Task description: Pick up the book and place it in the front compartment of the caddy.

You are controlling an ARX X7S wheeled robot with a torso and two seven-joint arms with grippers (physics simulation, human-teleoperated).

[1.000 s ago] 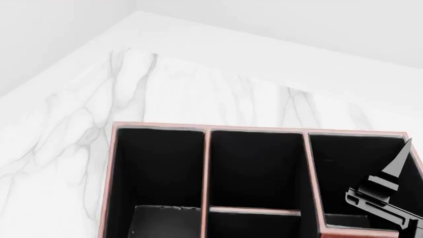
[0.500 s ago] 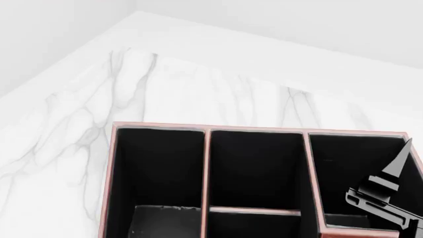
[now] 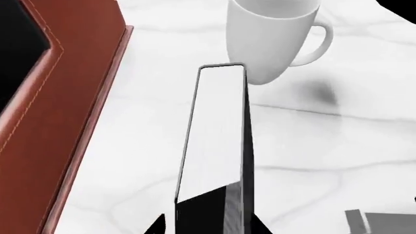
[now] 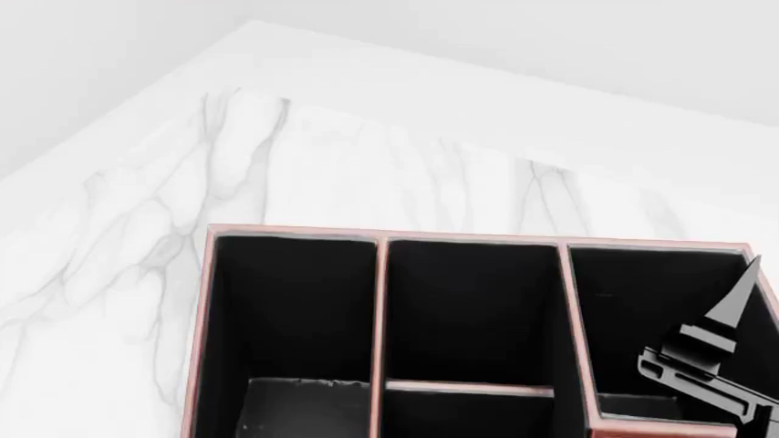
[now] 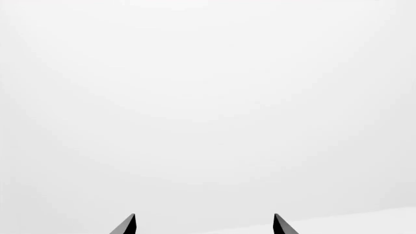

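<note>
Beside the caddy [image 3: 58, 112] wall, the book [image 3: 217, 141] stands on edge on the counter [image 3: 325, 161], the white mug [image 3: 276, 36] just beyond it. The left end effector [image 3: 208, 226] appears closed on the book's near end. Lifting over the rim seems next. The right end effector [image 5: 203, 224] is spread, empty.

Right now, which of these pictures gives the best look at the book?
The left wrist view. There the book fills the middle, white page edges facing the camera, with the white mug behind it and the caddy beside it. The head view shows only the caddy's pockets; the right wrist view shows blank white. Neither shows the book.
</note>
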